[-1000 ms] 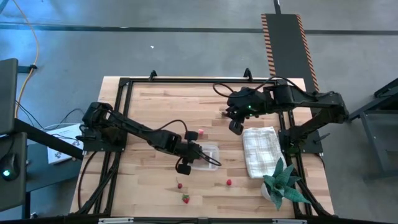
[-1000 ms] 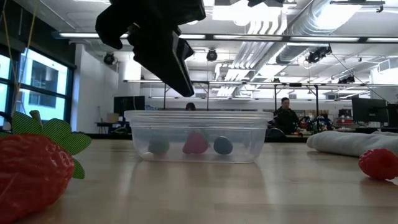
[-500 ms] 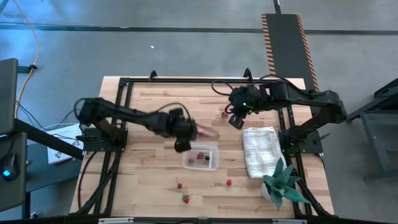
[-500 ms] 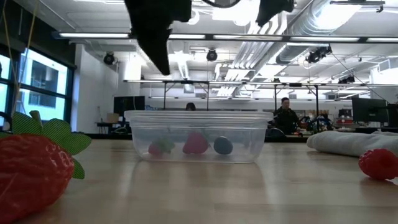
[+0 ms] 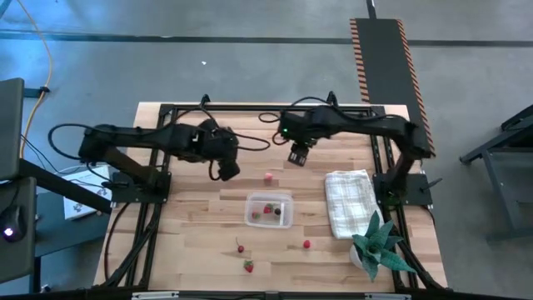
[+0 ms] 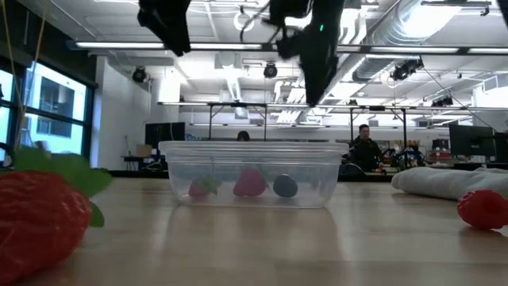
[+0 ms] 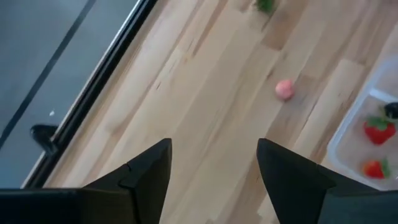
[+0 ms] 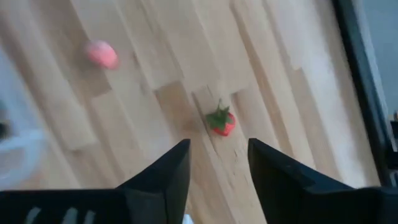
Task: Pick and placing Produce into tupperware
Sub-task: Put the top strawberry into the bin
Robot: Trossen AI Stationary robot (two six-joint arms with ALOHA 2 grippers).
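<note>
The clear tupperware [image 5: 269, 210] stands mid-table with two strawberries [image 7: 377, 130] and a dark berry in it. Loose produce lies on the wood. A pinkish piece [image 5: 268, 177] rests just beyond the tupperware, and a strawberry [image 8: 222, 122] lies near the far edge. Three red pieces [image 5: 248, 267] sit toward the near edge. My left gripper [image 7: 212, 146] hangs open above the table, left of the pinkish piece. My right gripper [image 8: 217, 144] is open, pointing down over the far strawberry, its fingers clear of it.
A white checked folded cloth [image 5: 348, 202] lies right of the tupperware, with a green spiky plant [image 5: 379, 246] at the near right corner. A black frame [image 5: 250, 107] runs round the table. People sit in the room behind [image 6: 365, 147].
My left gripper has risen from the tupperware and drawn back toward the table's far left, turning as it went. My right gripper has swung toward the table's left and come down over the strawberry near the far edge. The tupperware has stayed put.
</note>
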